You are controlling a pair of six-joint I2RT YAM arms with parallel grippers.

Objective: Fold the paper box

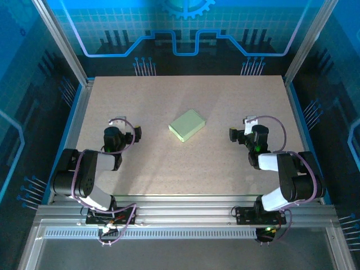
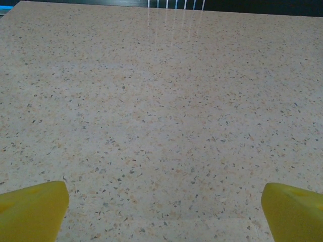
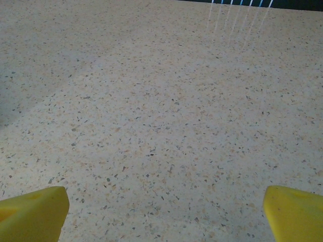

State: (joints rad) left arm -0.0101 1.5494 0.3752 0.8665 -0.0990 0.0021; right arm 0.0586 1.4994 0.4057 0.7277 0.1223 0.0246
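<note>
Currently, both arms are folded low; left fingers [image 2: 33, 209] and right fingers [image 3: 295, 212] are spread wide, empty, paper box [image 1: 187, 125] centred between.

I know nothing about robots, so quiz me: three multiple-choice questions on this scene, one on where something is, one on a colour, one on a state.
1. Where does the box lie on the table?
A. near the middle
B. in the far left corner
C. at the near edge

2. What colour is the box?
A. red
B. pale green
C. black

3. How do the left claw and the right claw stand?
A. both shut on the box
B. one open, one shut
C. both open, holding nothing

Answers:
1 A, the top view shows it near the table's middle.
2 B, its card is pale lime green.
3 C, each wrist view shows yellow fingers wide apart with table between them.
</note>
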